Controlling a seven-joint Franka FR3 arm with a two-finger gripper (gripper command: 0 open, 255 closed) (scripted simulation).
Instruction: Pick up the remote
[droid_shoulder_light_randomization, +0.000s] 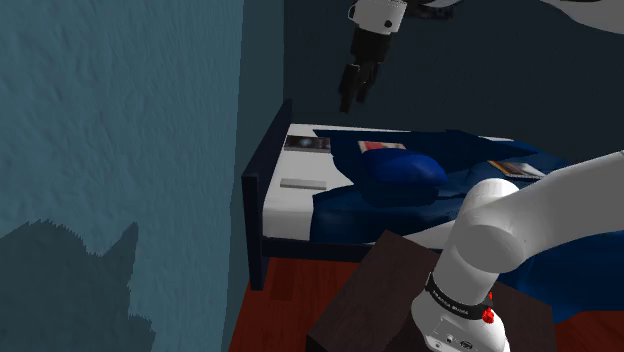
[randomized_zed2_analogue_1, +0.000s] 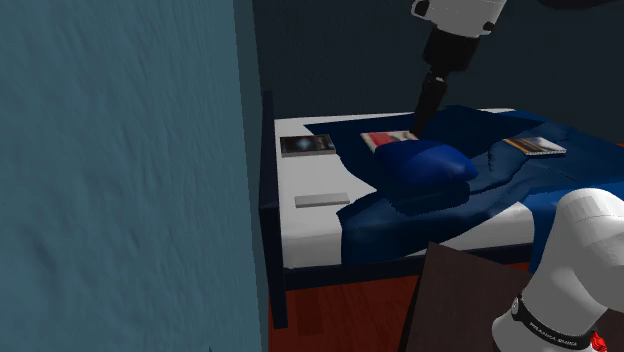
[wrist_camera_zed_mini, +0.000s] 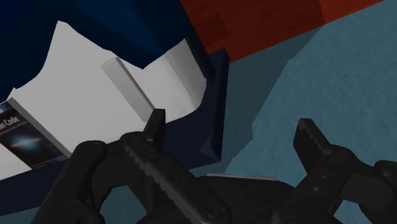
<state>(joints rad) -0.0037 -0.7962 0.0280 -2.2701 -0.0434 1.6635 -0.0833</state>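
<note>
In the shoulder view, the gripper (droid_shoulder_light_randomization: 351, 98) hangs in the air above the bed (droid_shoulder_light_randomization: 253, 215), touching nothing. The remote (droid_shoulder_light_randomization: 305, 184) (a flat grey bar) lies on the bare white sheet (droid_shoulder_light_randomization: 290, 212), between the bed's dark blue end board and the edge of the blue blanket (droid_shoulder_light_randomization: 345, 212). A book (droid_shoulder_light_randomization: 306, 144) lies on the same sheet, apart from the remote.

In the second exterior view, the gripper is above a blue pillow (randomized_zed2_analogue_1: 425, 162) and a second book (randomized_zed2_analogue_1: 386, 141), well apart from the remote on its white strip.

In the wrist view, the two black fingers (wrist_camera_zed_mini: 151, 143) stand wide apart with nothing between them. The remote rests flat on the sheet beyond one fingertip, untouched, and the first book is nearby.
</note>
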